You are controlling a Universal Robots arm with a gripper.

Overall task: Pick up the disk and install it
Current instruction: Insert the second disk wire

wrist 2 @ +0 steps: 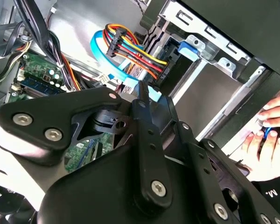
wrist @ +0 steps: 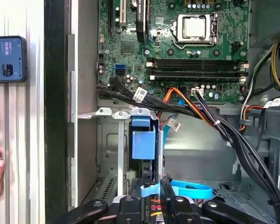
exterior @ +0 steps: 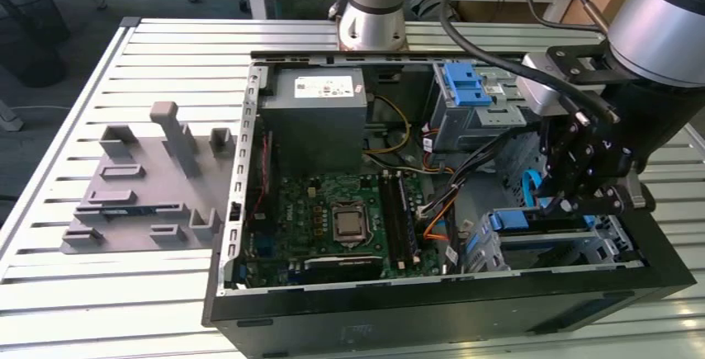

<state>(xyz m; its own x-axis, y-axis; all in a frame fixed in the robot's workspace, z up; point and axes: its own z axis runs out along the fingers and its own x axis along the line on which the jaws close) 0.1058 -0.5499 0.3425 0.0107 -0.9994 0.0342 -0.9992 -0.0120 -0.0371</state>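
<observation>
Exterior view had the gripper [exterior: 580, 202] lowered inside the open computer case [exterior: 441, 309], at the drive cage [exterior: 551, 247] in the case's front corner, on the far side of the motherboard [exterior: 330, 219] from the grey fixture [exterior: 144, 186] lying on the desk [exterior: 66, 95]. The disk [exterior: 540, 220] stood on edge in that cage, its blue rail showing just below the gripper.

In the first wrist view the disk [wrist: 143, 144] sat upright in its slot, blue tab toward the motherboard [wrist: 186, 51], with the fingers [wrist: 170, 198] close together at its near end. They looked narrow and appeared part open, not closed on the disk's edge, though the gap itself was partly hidden by the gripper body, so an open grip was a judgement rather than something plain. A flat blue data cable [wrist: 191, 190] lay just beside the fingers.

As a judgement, the pick-up was done and the disk was already in the cage; whether it was pushed fully home and latched could not be told.

A person's hand [wrist 2: 270, 135] rested outside the case in the second wrist view.
</observation>
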